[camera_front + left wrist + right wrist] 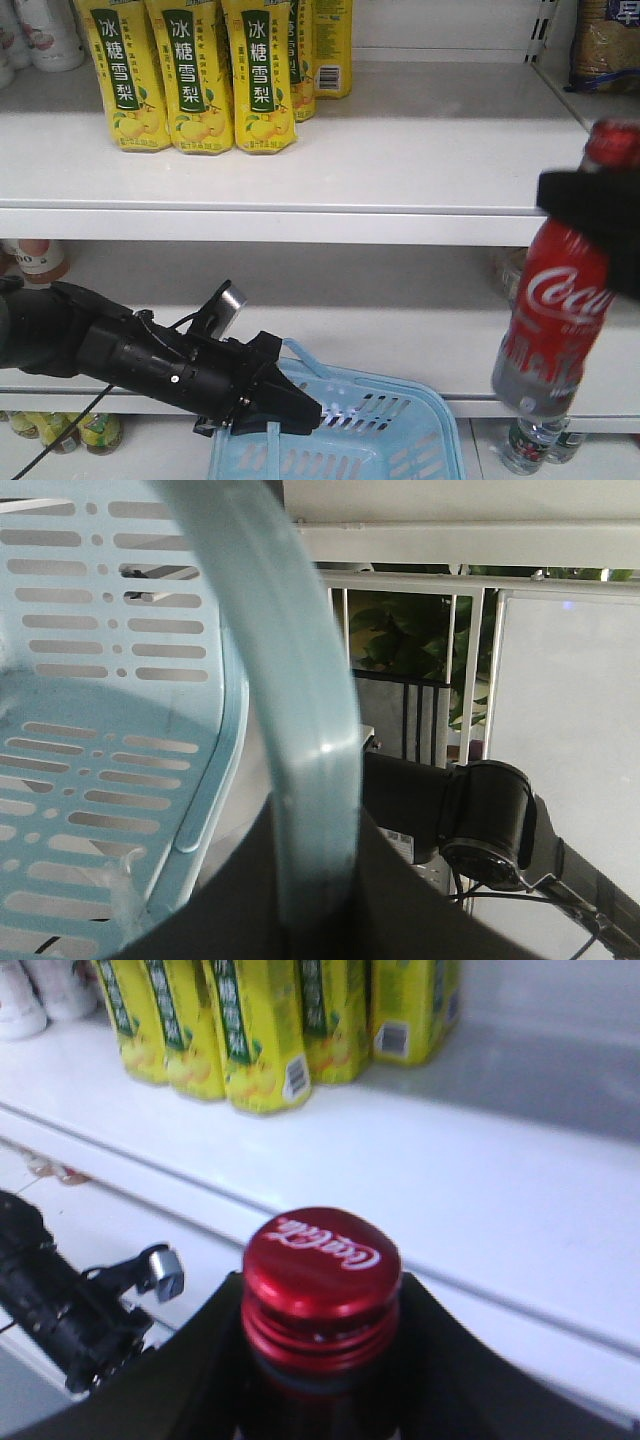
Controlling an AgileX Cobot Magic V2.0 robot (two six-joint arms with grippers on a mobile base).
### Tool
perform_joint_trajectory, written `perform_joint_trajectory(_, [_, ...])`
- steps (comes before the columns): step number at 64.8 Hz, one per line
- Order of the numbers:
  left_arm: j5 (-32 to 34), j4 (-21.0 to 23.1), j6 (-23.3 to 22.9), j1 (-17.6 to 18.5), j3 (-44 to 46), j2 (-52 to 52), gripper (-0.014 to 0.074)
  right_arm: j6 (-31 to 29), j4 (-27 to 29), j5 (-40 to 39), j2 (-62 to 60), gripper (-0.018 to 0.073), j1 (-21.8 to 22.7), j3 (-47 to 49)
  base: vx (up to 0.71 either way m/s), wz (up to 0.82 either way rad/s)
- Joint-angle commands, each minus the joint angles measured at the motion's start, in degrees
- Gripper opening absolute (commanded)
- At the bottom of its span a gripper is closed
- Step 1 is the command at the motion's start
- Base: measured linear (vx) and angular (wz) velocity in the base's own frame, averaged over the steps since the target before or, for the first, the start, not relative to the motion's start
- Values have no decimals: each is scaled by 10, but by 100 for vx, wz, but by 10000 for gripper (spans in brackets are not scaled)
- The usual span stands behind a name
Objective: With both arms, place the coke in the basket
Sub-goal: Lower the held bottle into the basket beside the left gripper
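We read the task as roughly half done: the slim contoured clear plastic Coca-Cola bottle (553, 310) with a red label is already off the white shelf (300, 160) and hangs in the air at the right of the front view, not yet in the light-blue slotted plastic shopping basket (400, 440). The basket sits low centre, held up by the matte black left gripper (285, 405), whose fingers are clamped on the curved blue handle (300, 710) (the left wrist view shows the handle running straight down into the black jaws). The right gripper (590, 205) grips the bottle at its neck, just under the red cap (320, 1260); in the right wrist view the black fingers (215, 1345) press in on both sides of the neck, with the body hanging slightly tilted below. The bottle is beside and above the basket's right rim, apart from it, so what remains, we judge, is bringing it over the opening, lowering and releasing. Yellow pear-drink cartons (190, 75) stand on the shelf behind, untouched.
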State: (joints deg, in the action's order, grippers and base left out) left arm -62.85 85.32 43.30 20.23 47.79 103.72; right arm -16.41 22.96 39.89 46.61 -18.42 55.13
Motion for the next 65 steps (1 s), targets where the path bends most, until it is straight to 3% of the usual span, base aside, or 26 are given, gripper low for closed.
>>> perform_joint_trajectory(1, [-34,45,7,2,13,-29,-6,-27,81,-88,-6,-5,0,-63,0,0])
perform_joint_trajectory(11, [-34,45,7,2,13,-29,-6,-119,230,-180,1,-5,0,-195,0,0])
perform_joint_trajectory(22, [-34,45,7,2,13,-29,-6,-247,426,-277,34,-5,0,-276,0,0])
perform_joint_trajectory(28, [-34,45,7,2,13,-29,-6,-325,522,-286,63,-5,0,-293,0,0])
perform_joint_trajectory(37, [-34,45,7,2,13,-29,-6,-441,632,-240,124,-5,0,-293,0,0])
perform_joint_trajectory(50, [-34,45,7,2,13,-29,-6,-571,707,-161,217,-1,0,-293,0,0])
perform_joint_trajectory(65, [-34,45,7,2,13,-29,-6,-582,725,-170,321,41,0,-293,0,0])
